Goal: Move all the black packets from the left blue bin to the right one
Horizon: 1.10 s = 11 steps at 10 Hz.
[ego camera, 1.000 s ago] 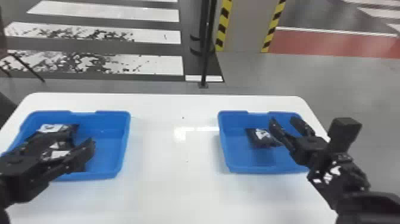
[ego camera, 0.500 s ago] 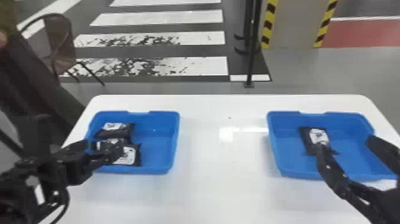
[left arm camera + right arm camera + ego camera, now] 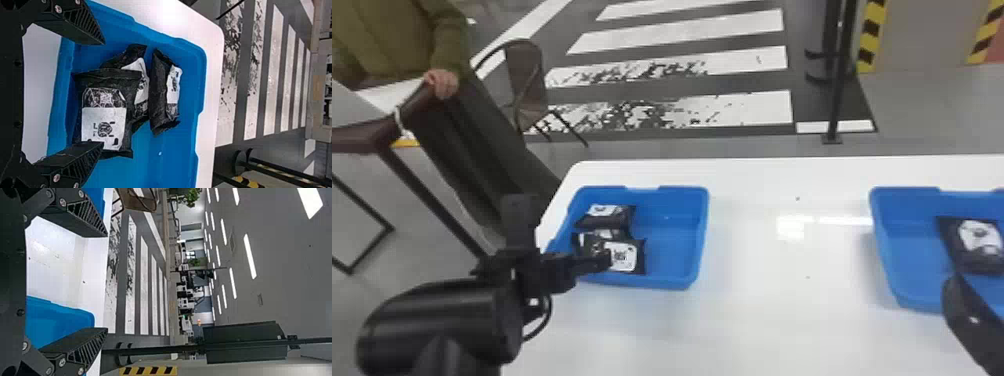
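Observation:
In the head view my left gripper (image 3: pixel 602 261) is over the near packet (image 3: pixel 621 256) in the left blue bin (image 3: pixel 677 250). A far packet (image 3: pixel 606 216) lies behind it, with another partly covered between them. The left wrist view has my left gripper (image 3: pixel 103 93) open, the near packet (image 3: pixel 103 121) before its fingers, the overlapped packet (image 3: pixel 141 84) and the far packet (image 3: pixel 160 94) beyond. My right gripper (image 3: pixel 974 320) is at the near side of the right blue bin (image 3: pixel 887 250), which holds one packet (image 3: pixel 974 245). In the right wrist view the right gripper (image 3: pixel 106 282) stands open and empty.
Both bins stand on a white table (image 3: pixel 757 320), with a wide stretch of tabletop between them. Beyond its left side are a chair (image 3: pixel 524 85) and a dark-framed stand (image 3: pixel 417 190). A black post (image 3: pixel 836 75) rises behind the table.
The head view has swung left. My left gripper has shifted leftward within its bin, onto the packets' side. My right gripper has drawn back toward the near edge of the right bin.

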{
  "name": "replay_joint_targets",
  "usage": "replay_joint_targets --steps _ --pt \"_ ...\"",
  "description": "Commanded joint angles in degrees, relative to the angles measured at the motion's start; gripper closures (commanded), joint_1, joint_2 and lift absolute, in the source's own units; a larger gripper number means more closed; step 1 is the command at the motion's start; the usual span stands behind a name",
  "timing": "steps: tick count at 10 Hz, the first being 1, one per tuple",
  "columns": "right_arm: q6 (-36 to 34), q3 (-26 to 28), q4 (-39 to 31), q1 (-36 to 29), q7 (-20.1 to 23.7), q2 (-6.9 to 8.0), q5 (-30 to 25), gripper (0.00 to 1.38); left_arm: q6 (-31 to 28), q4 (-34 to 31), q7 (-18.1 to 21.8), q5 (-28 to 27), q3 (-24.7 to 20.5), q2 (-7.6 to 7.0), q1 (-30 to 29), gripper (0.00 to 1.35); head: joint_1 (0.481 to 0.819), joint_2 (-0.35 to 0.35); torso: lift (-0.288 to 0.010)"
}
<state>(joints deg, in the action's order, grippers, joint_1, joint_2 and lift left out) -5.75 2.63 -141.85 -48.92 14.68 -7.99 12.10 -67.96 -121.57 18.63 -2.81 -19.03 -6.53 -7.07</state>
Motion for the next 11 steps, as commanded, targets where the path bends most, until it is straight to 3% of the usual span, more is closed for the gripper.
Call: replay_joint_targets --steps 1,6,7,8,9,11 --pt "0.0 -0.1 0.6 0.4 0.3 -0.01 0.2 0.18 -0.7 7.6 0.0 -0.5 2.6 -1.02 5.1 0.14 0.695 0.29 -0.14" --pt "-0.9 -0.3 1.9 1.3 1.0 -0.01 2.0 0.18 -4.0 19.3 -0.1 -1.2 5.3 -1.82 13.0 0.15 0.695 0.26 -0.14" --pt "-1.0 -0.5 2.3 1.4 1.0 -0.01 2.2 0.18 -4.0 20.4 0.0 -1.0 6.0 -2.08 13.5 0.31 0.695 0.258 -0.14" --pt "-1.0 -0.5 2.4 1.5 1.1 -0.01 2.4 0.18 -4.0 20.4 0.3 -1.5 6.5 -2.17 13.7 0.71 0.695 0.252 -0.14" --pt "-1.0 -0.5 2.6 1.5 1.1 -0.01 2.8 0.18 -2.2 20.4 0.8 -1.9 6.4 -2.17 13.3 0.93 0.695 0.248 -0.14" --pt "-1.1 -0.5 2.7 1.4 1.1 -0.01 3.2 0.19 0.6 18.3 1.9 -0.2 5.6 -1.82 11.4 1.2 0.695 0.246 -0.14"
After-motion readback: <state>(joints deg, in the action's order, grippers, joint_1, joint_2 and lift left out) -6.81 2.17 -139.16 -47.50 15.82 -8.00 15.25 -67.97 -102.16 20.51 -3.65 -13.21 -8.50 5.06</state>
